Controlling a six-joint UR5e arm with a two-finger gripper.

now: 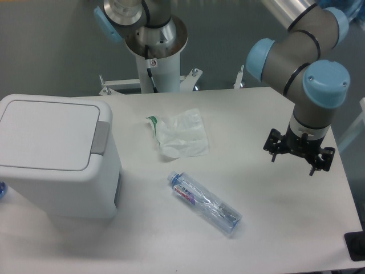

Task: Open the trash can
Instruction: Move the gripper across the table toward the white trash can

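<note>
The trash can (57, 157) is a large white boxy bin standing on the left side of the table. Its flat lid (48, 134) is down, and the grey push-button (101, 137) sits at the lid's right edge. My gripper (299, 153) hangs over the right side of the table, far from the bin, and holds nothing that I can see. Its black body and fingers show below the wrist. The fingers are open.
A crumpled clear plastic bag (181, 135) lies mid-table. An empty clear plastic bottle (204, 203) lies on its side in front of it. The arm's white pedestal (155, 68) stands behind the table's far edge. The table's right edge is close to the gripper.
</note>
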